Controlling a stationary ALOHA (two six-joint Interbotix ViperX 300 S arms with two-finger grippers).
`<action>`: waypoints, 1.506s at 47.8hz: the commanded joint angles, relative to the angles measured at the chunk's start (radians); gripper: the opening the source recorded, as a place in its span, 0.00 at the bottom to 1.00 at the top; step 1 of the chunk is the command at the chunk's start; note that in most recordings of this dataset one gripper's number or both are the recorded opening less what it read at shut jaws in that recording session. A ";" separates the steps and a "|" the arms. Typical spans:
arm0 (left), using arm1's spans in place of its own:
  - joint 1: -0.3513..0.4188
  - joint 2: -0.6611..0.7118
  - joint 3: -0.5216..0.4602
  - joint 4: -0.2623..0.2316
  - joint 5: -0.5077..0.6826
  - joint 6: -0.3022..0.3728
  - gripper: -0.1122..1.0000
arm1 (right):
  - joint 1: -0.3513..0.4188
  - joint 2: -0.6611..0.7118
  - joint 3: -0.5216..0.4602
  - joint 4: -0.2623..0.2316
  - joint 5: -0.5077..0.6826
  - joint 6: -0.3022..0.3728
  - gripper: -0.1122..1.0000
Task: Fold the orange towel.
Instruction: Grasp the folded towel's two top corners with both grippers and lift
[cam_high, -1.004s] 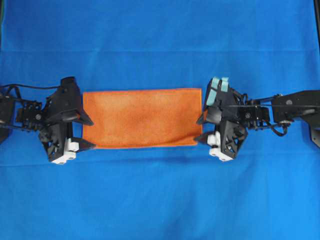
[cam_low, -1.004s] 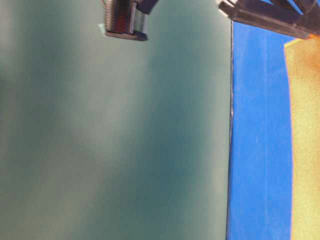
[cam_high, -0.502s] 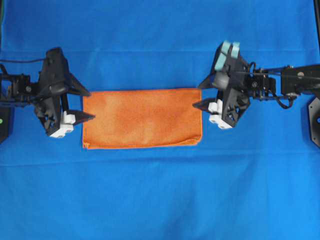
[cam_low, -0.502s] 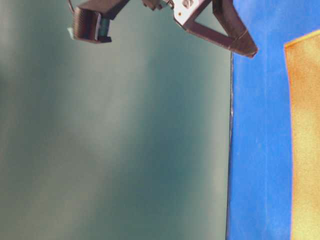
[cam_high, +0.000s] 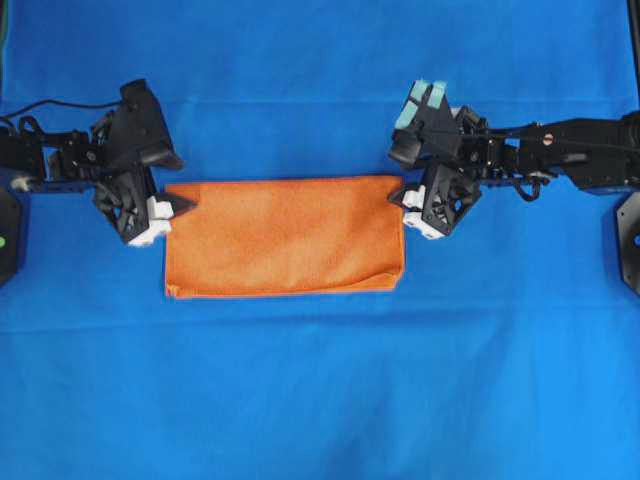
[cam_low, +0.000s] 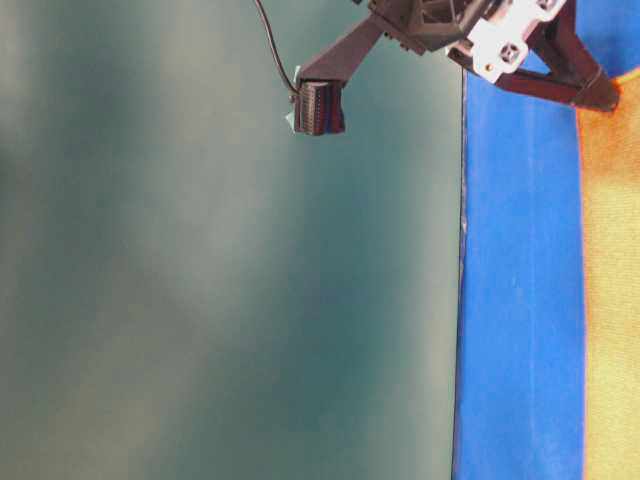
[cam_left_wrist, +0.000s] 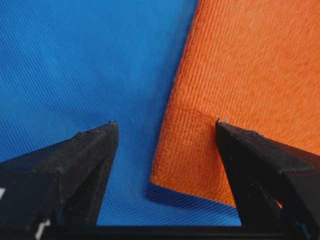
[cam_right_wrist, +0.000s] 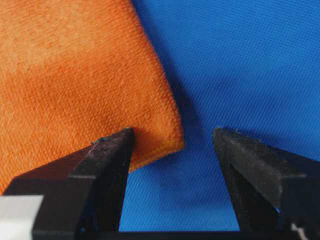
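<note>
orange towel (cam_high: 285, 236) folded once, a flat rectangle | left claw (cam_left_wrist: 165, 150) wide, straddling far corner | right claw (cam_right_wrist: 172, 150) wide, straddling its far corner | second fold not yet done

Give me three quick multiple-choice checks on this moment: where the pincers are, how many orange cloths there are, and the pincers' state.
1. Where does the left pincer sit?
A. at the far left corner of the orange towel
B. over the towel's middle
C. at the towel's near edge

2. How many orange cloths lie on the blue cloth?
A. one
B. two
C. three

3. What state is the right pincer in?
A. shut on the towel
B. open, a corner between its fingers
C. out of view

Key: 1 A, the overhead view puts it at that corner. 2 A, only one folded orange rectangle shows. 3 B, the right wrist view shows the fingers apart, straddling the corner.
</note>
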 joint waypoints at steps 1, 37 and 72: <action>0.003 0.000 -0.009 0.002 -0.008 0.002 0.74 | -0.002 -0.009 -0.009 -0.008 -0.020 -0.002 0.68; 0.006 0.005 -0.003 0.002 0.074 -0.002 0.11 | 0.008 0.000 -0.003 -0.038 -0.058 -0.002 0.13; -0.020 -0.354 -0.080 0.000 0.350 -0.002 0.11 | 0.029 -0.282 -0.026 -0.058 0.127 -0.005 0.13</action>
